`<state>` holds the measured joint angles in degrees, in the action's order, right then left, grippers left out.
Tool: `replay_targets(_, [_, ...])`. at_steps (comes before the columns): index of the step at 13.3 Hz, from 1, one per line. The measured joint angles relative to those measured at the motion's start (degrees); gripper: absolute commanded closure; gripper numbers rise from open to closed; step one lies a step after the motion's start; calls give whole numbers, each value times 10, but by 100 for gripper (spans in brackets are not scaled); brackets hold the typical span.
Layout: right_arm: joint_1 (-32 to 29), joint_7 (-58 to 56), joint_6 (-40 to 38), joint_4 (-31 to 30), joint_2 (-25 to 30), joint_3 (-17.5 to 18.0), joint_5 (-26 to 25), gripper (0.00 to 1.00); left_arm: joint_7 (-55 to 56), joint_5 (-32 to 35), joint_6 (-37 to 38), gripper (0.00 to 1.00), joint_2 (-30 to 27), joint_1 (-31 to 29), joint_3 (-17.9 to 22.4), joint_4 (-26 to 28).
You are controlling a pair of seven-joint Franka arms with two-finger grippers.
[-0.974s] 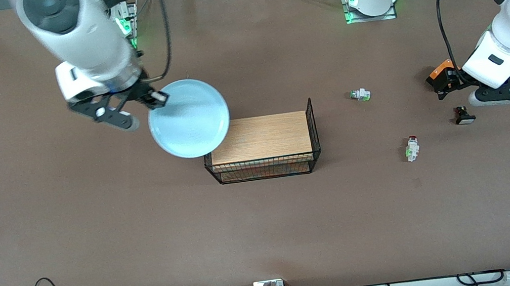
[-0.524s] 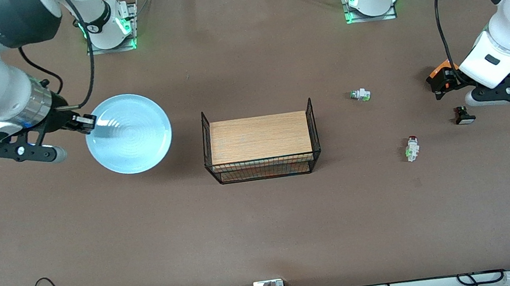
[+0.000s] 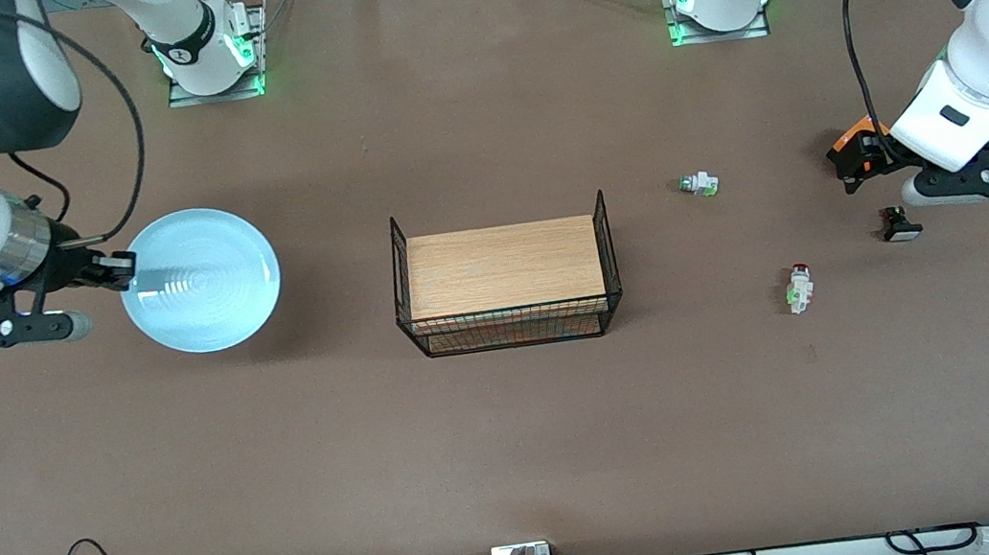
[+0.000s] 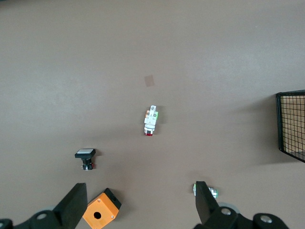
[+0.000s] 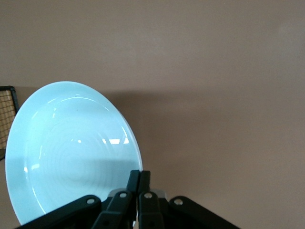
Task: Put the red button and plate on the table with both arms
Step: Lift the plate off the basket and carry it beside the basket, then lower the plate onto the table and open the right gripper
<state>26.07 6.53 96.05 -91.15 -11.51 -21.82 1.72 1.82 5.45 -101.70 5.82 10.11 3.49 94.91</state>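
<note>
My right gripper (image 3: 120,269) is shut on the rim of the light-blue plate (image 3: 200,280), which hangs tilted high over the brown table (image 3: 516,429), toward the right arm's end. In the right wrist view the closed fingers (image 5: 138,175) pinch the plate's edge (image 5: 66,152). The red button (image 3: 799,286) lies on the table toward the left arm's end, free; it also shows in the left wrist view (image 4: 151,120). My left gripper (image 3: 865,159) is open and empty (image 4: 139,195), held over an orange box (image 4: 100,212).
A black wire rack with a wooden floor (image 3: 503,267) stands mid-table. A white-and-green piece (image 3: 699,184), a black button with a white cap (image 3: 900,222) and the orange box (image 3: 857,139) lie near the left gripper. Cables run along the table edge nearest the front camera.
My right arm has carried the plate from beside the rack toward its own end of the table and lower. The left arm has hardly moved.
</note>
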Motion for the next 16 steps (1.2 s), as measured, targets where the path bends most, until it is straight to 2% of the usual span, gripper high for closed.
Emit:
replay_targets(3, [-43, -68, 19, -31, 10, 0, 0, 100, 0, 0, 0, 0, 0, 0, 0, 0])
replay_targets(7, [-69, -89, 38, -68, 16, 0, 0, 100, 0, 0, 0, 0, 0, 0, 0, 0])
replay_targets(16, [-81, -120, 268, -225, 12, 2, 0, 100, 0, 0, 0, 0, 0, -1, 1, 0])
